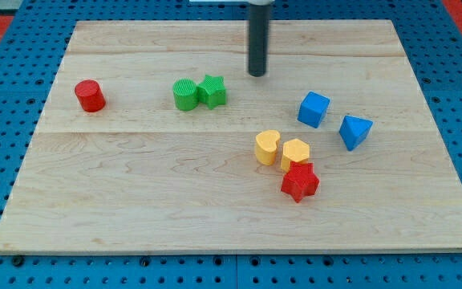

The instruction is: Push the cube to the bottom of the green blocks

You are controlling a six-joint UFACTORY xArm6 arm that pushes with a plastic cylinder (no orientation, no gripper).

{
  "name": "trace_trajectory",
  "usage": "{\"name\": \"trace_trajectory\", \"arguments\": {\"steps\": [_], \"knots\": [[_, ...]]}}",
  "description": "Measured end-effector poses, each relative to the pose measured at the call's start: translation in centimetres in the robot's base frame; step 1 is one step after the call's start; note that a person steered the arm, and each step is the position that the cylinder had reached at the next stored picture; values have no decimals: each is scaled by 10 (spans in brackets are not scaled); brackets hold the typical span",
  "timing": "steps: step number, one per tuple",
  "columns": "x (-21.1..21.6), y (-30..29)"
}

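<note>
Green star nearest my tip | blue cube point(314, 109) lower-right of my tip point(257, 75)

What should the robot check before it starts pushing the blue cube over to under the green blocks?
1. Blue cube in plain sight: ok.
2. Green blocks found: green cylinder and green star touch, at the view's upper left of the cube: ok.
3. My tip is on the cube's far side for a push toward the view's left: not ok, it sits up and left of the cube.
4. Board just below the green blocks free: ok.
5. Yellow heart off a straight path: cannot tell, it lies close below it.
6. Tip touching any block: ok, none.
</note>
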State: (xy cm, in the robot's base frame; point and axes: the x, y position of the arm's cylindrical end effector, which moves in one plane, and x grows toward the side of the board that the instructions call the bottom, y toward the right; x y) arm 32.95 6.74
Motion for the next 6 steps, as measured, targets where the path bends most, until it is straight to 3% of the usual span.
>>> {"name": "trace_trajectory", "arguments": {"steps": [2,5,6], "knots": [[48,106],[108,-38],[101,-82]]}}
